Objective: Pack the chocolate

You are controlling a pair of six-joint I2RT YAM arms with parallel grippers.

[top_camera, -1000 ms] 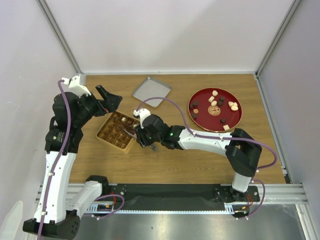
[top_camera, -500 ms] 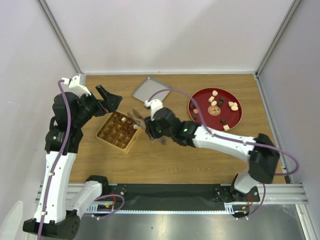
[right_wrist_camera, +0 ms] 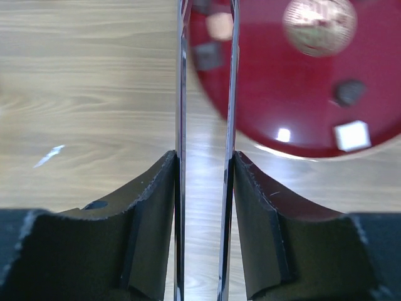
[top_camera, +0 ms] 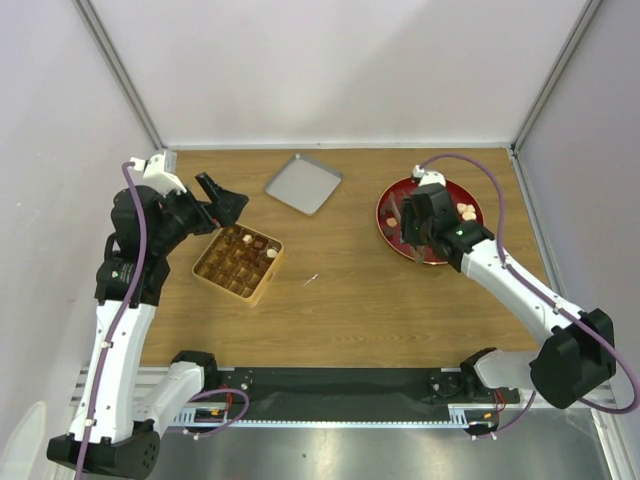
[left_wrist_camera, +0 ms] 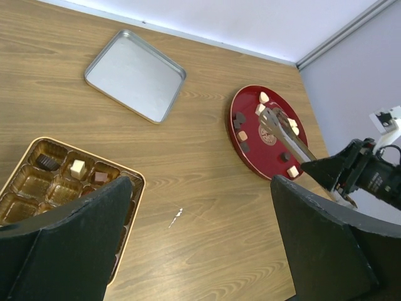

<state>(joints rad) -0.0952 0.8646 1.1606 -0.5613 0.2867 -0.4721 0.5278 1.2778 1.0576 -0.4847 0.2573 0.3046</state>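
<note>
Chocolate is in two places. Most of it lies on the one red plate at the right of the counter. The left wrist view shows at least eight pieces there, dark, tan and cream, around a round gold mark at the plate's middle. From above, the right arm hides part of the plate. At least three more pieces, one dark, one cream and one brown, sit in separate compartments along the far row of the one tan box at the left.

One silver tray lies near the back edge, between the box and the plate. One small white scrap lies on bare wood just right of the box.

The right hand is clenched on the one pair of metal tongs, whose two blades run forward over the plate, slightly apart. The left hand is spread wide with nothing in it, hanging above the box's back corner.

A second ago the right arm reached across to the box with the tongs over it. It has since swung back to the plate. The left arm has hardly moved.

The counter is light-brown wood grain, enclosed by pale walls with metal corner posts.
</note>
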